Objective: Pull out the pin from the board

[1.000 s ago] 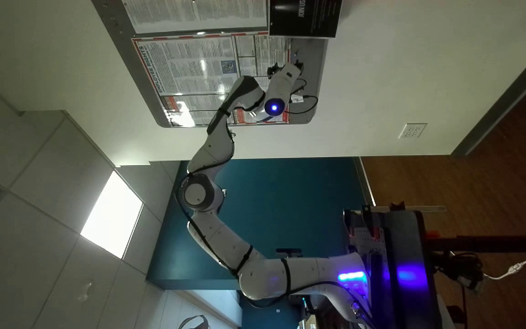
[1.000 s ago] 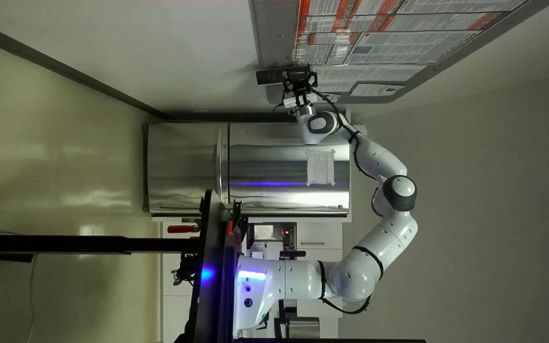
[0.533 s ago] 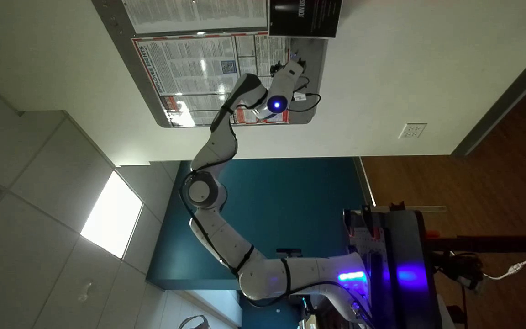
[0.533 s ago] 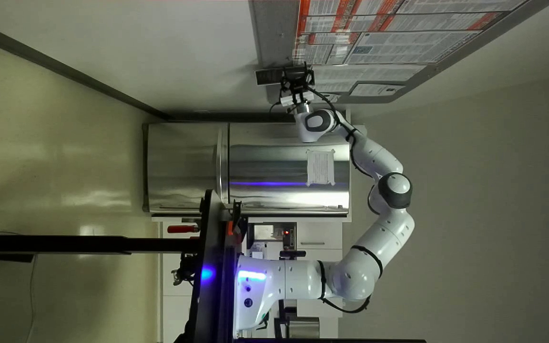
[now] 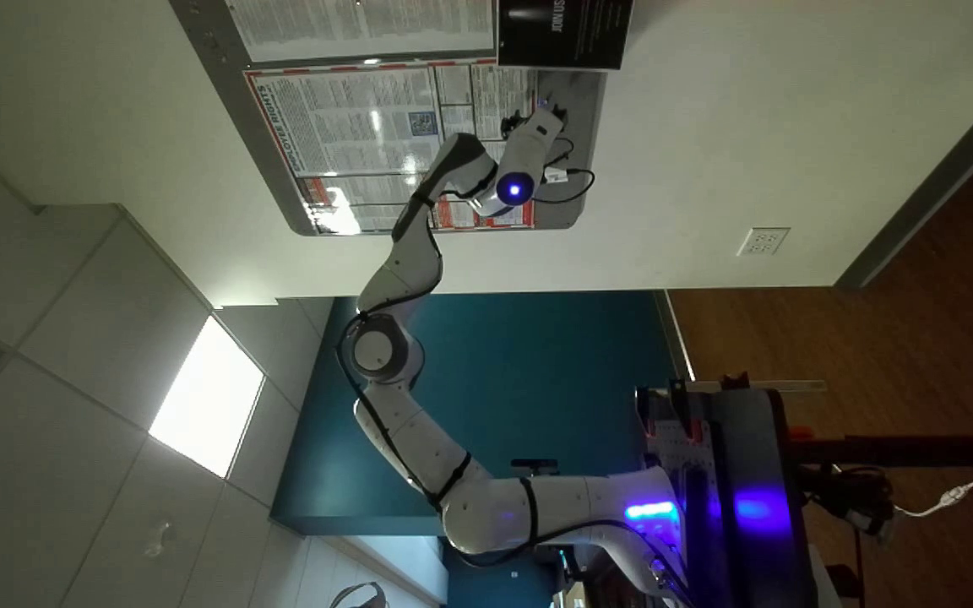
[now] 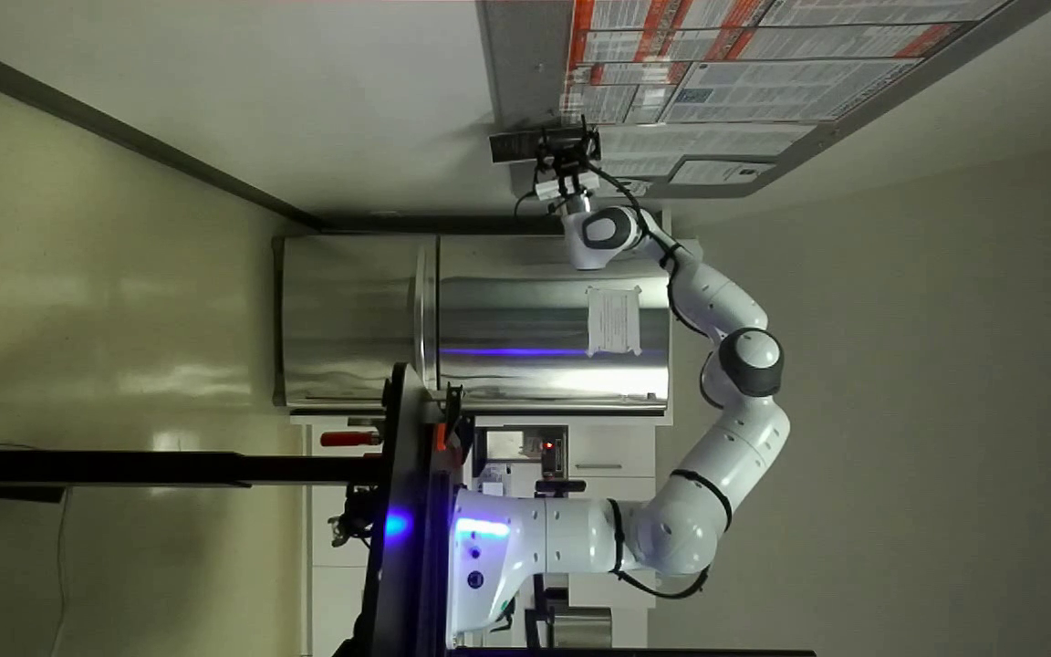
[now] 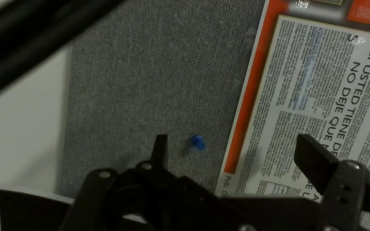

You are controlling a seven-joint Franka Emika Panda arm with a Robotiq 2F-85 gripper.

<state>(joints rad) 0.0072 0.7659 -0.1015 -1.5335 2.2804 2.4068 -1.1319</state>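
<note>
One blue pin [image 7: 198, 142] shows; the spread pincer [image 7: 232, 138] partly hides the board [image 7: 153, 80].

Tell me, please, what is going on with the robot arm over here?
A robot arm is stretched out to a grey board on the wall, apparently to pull out a blue pin beside a printed sheet. Its gripper is open; in the wrist view the pin shows between the fingertips, nearer one than the other. The pin is in the board, not yet gripped.

Ceiling light [image 5: 209, 399] burns white; glare spots the board [image 5: 583, 97]; wrist view looks dim.
</note>
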